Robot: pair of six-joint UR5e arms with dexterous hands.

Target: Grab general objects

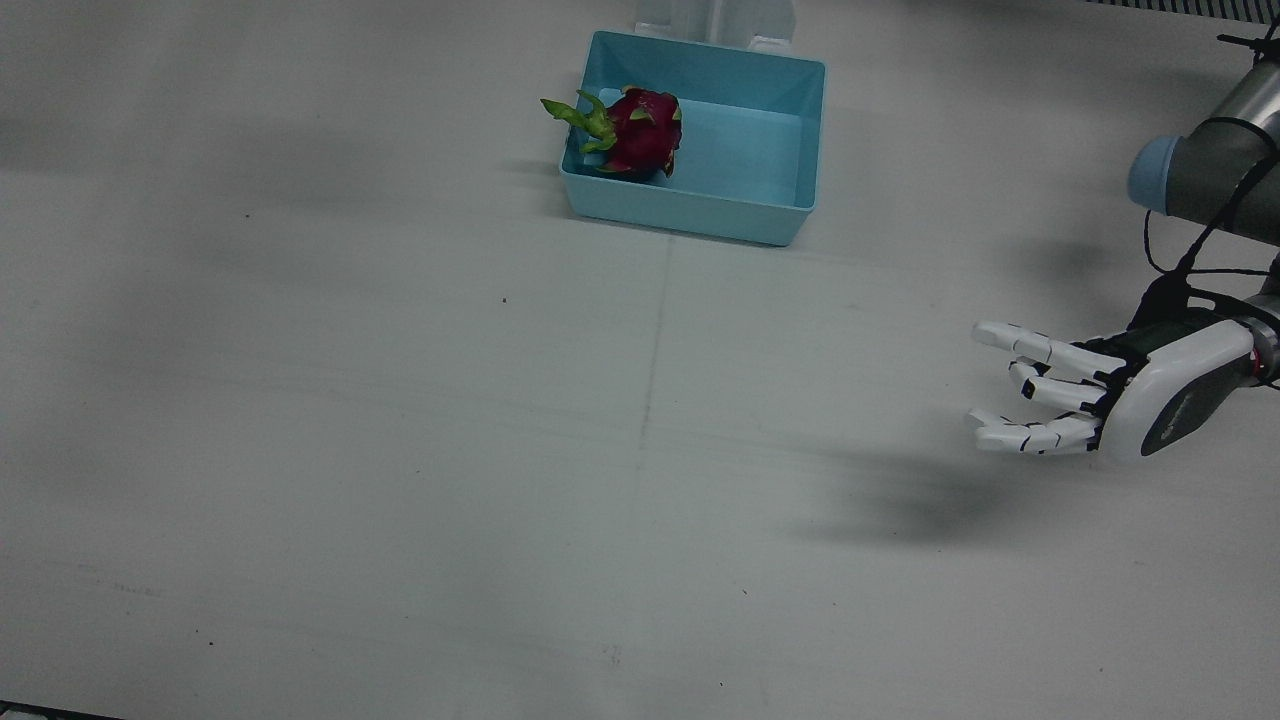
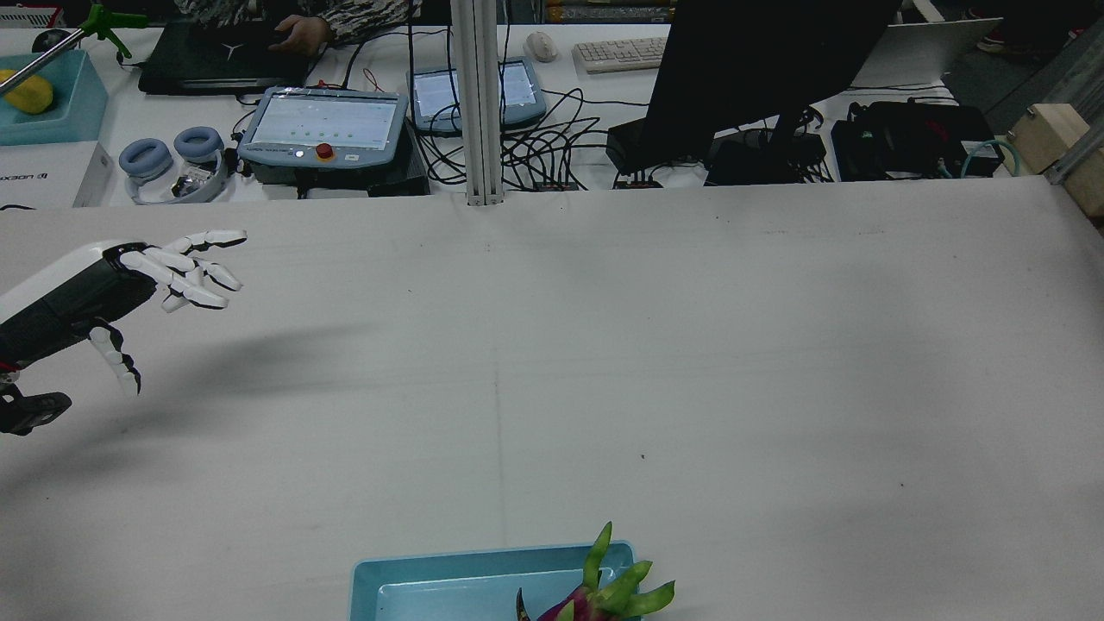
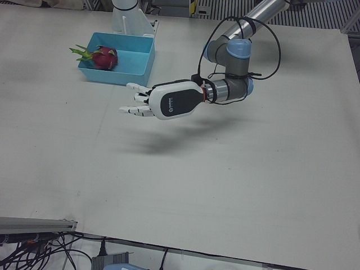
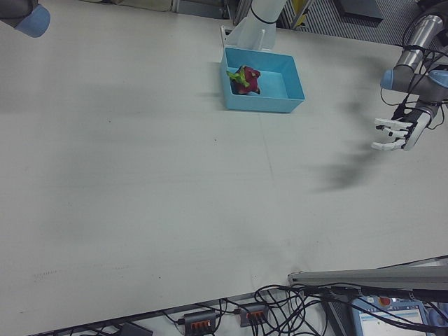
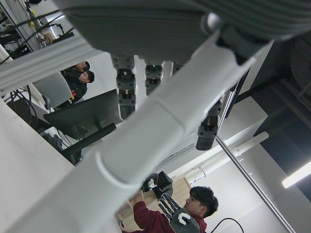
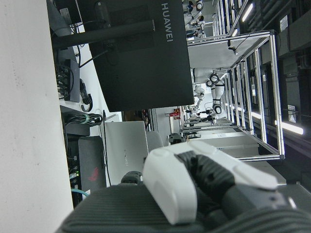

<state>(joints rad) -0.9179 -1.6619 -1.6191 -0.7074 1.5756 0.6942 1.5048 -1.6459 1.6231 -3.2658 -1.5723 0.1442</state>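
Observation:
A magenta dragon fruit (image 1: pixel 640 132) with green scales lies in the corner of a light-blue bin (image 1: pixel 700 215) at the robot's edge of the table. It also shows in the rear view (image 2: pixel 595 599), the left-front view (image 3: pixel 104 57) and the right-front view (image 4: pixel 245 78). My left hand (image 1: pixel 1100 390) hovers above bare table far from the bin, fingers spread and empty; it also shows in the rear view (image 2: pixel 129 285) and the left-front view (image 3: pixel 163 101). Only a white part of my right hand (image 6: pixel 194 187) shows, in its own view; its fingers are hidden.
An arm pedestal (image 1: pixel 715 20) stands right behind the bin. A metal post (image 2: pixel 479 103), teach pendants (image 2: pixel 323 129), a monitor (image 2: pixel 759 69) and cables sit beyond the table's far edge. The right arm's blue-capped elbow (image 4: pixel 28 17) is at the right-front view's corner.

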